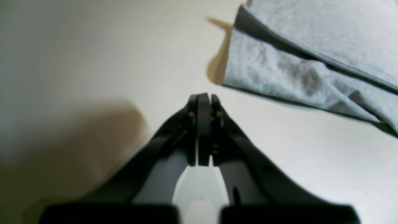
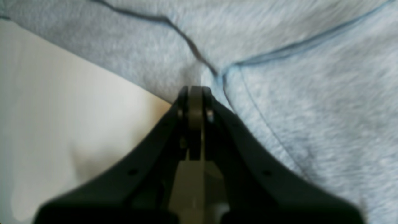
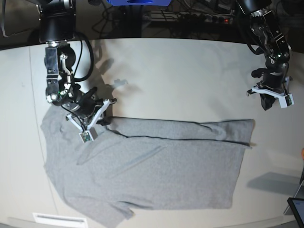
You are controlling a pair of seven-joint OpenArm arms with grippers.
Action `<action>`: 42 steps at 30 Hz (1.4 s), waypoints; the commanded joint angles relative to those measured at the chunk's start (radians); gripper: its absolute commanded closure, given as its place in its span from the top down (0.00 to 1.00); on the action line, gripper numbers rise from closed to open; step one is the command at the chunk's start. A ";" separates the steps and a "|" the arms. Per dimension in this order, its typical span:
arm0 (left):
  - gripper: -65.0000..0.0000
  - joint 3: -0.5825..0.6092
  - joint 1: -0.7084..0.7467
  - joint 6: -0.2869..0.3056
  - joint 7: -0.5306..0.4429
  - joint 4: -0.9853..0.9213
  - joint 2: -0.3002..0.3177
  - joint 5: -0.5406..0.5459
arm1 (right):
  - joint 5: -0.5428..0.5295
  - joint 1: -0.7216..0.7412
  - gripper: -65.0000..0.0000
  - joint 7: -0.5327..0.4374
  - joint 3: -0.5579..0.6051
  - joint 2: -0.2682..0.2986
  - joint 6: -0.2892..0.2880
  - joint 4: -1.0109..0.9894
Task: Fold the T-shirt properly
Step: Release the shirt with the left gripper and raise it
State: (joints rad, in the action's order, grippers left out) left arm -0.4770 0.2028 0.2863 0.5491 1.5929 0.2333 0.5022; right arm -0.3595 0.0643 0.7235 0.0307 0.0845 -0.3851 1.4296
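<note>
The large heather-grey short-sleeved cotton T-shirt (image 3: 147, 171) lies spread on the pale, smooth table (image 3: 180, 80), with the collar end toward the left of the base view and the hem toward the right; its upper long side is already turned over, so a dark fold line runs across the body. The right gripper (image 2: 196, 90) has its jaws pressed together just at the edge of the cloth, near where a sleeve seam meets the body, but I cannot tell if any fabric is really caught between them. The left gripper (image 1: 203, 96) is also pressed together and empty, hanging over the bare table, just beside the folded hem corner (image 1: 236, 74). I judge the shirt to be light, soft and limp: it will sag and wrinkle when lifted from one point only, and it may drag on the table instead of sliding cleanly. It seems better to take hold at two places on the same edge, for example the shoulder seam and the hem corner, pinching through all layers.
</note>
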 commanded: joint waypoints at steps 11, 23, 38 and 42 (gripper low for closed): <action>0.00 -0.006 -0.006 0.000 -0.028 0.014 0.016 0.011 | -0.008 0.095 0.01 -0.028 -0.001 0.008 -0.004 -0.031; 0.00 -0.078 -0.004 0.000 -0.024 0.013 0.016 0.011 | -0.008 0.185 0.01 -0.087 0.001 0.001 -0.004 -0.198; 0.00 -0.095 -0.015 0.001 -0.025 0.011 0.007 -0.078 | -0.008 0.222 0.01 -0.100 0.001 -0.002 -0.004 -0.220; 0.00 -0.095 -0.010 0.001 -0.027 0.011 0.007 -0.083 | -0.008 0.236 0.01 -0.100 0.002 -0.025 -0.004 -0.221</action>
State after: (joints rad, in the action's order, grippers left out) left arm -0.5686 0.1974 0.2878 0.5522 1.5890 0.2222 0.4175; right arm -0.3557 0.2665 0.6476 0.0330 0.0612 -0.3840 1.1919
